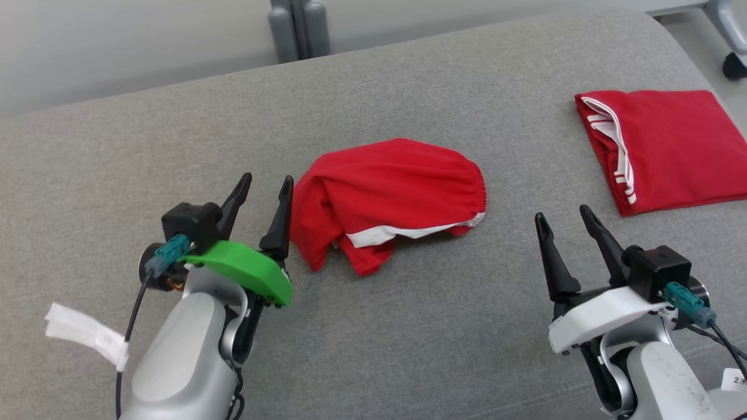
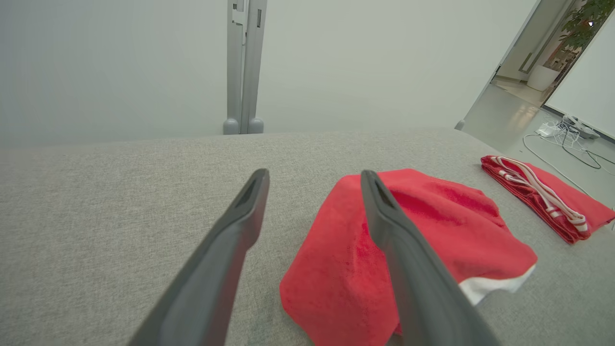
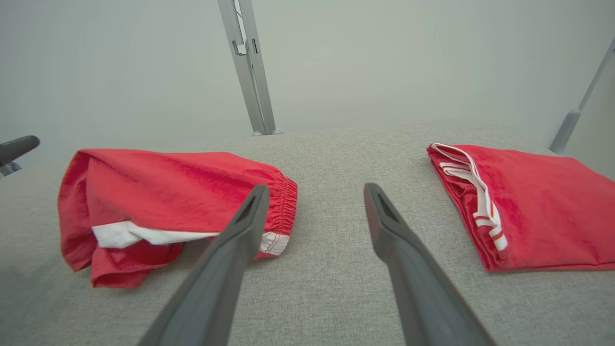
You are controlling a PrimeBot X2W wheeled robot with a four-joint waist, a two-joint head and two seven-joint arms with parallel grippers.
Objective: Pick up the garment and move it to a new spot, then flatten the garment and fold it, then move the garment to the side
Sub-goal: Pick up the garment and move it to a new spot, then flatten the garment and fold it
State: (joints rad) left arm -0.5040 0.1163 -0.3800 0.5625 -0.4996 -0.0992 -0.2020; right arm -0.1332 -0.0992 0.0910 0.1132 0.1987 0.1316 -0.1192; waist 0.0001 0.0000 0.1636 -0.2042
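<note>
At the near edge of the grey bench (image 1: 408,338), two released end effectors, fingers spread and grasping nothing: left end effector (image 1: 268,177) just beside the left edge of the crumpled red garment (image 1: 388,186), right end effector (image 1: 561,212) well apart from it. Mid-bench, that garment in a loose heap, white trim showing along its near side. Farther back at the right, a folded red garment (image 1: 671,146), white-striped at its left edge.
</note>
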